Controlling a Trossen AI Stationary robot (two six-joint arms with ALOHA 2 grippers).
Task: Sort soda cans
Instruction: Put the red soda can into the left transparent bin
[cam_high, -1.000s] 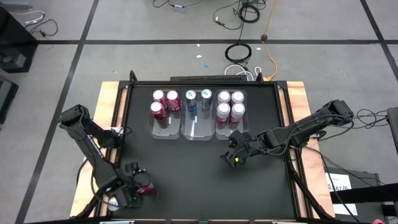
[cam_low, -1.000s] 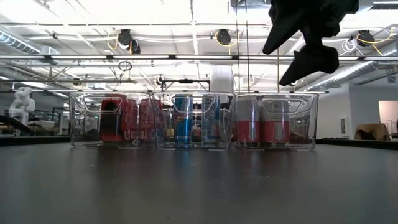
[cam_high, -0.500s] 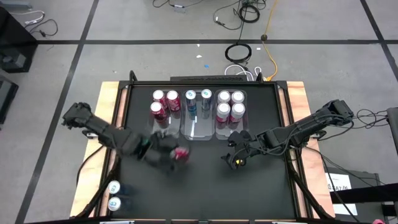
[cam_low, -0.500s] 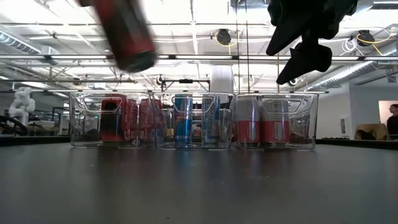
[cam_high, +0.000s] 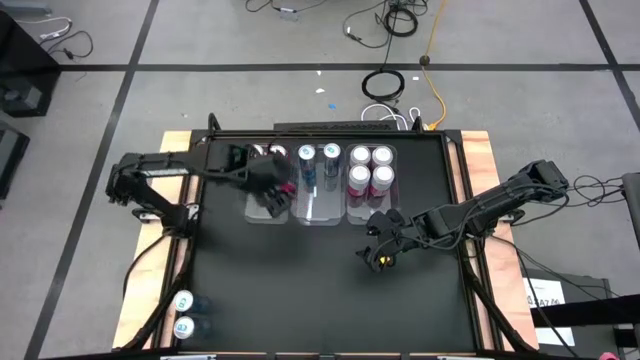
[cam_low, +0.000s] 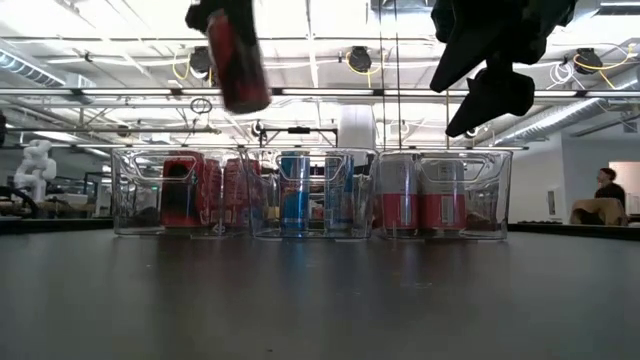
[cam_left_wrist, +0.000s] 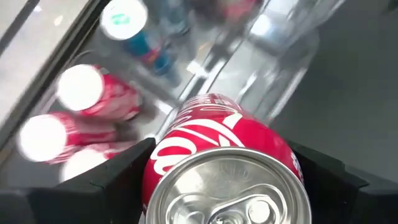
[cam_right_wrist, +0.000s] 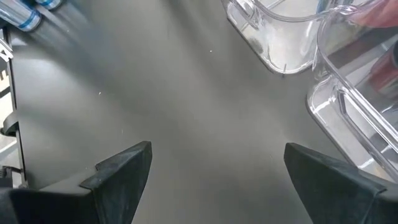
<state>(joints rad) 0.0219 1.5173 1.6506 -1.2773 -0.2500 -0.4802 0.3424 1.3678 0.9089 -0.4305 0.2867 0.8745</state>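
A red soda can (cam_left_wrist: 217, 134) sits between the fingers of my left gripper (cam_high: 276, 188), high over the left clear bin (cam_low: 180, 192); in the low view the can (cam_low: 238, 62) shows tilted. That bin holds red cans (cam_left_wrist: 93, 99). The middle bin (cam_high: 318, 205) holds blue cans (cam_low: 294, 192), and the right bin (cam_low: 440, 192) holds pink-red cans (cam_high: 371, 168). My right gripper (cam_high: 380, 252) hangs open above the black table, nearer than the right bin, with nothing between its fingers (cam_right_wrist: 121, 171). My left gripper pinches the red can's curved side wall (cam_left_wrist: 158, 158) between its two fingers, close to the silver top end (cam_left_wrist: 227, 186), which faces the wrist. The fingers slant down from above. The can hangs tilted below them (cam_low: 245, 90), clear of bin and table.
Two teal-topped cans (cam_high: 183, 312) lie by the table's near left corner, just inside the wooden border. The black table (cam_high: 300, 290) spreads nearer than the bins. A person (cam_low: 603, 185) sits in the room beyond, at the far right.
My left gripper has swung from the table's near left corner up and toward the far edge, carrying the red can, which is now lifted clear above the left bin. The gripper has turned on the way. My right gripper has stayed in place.
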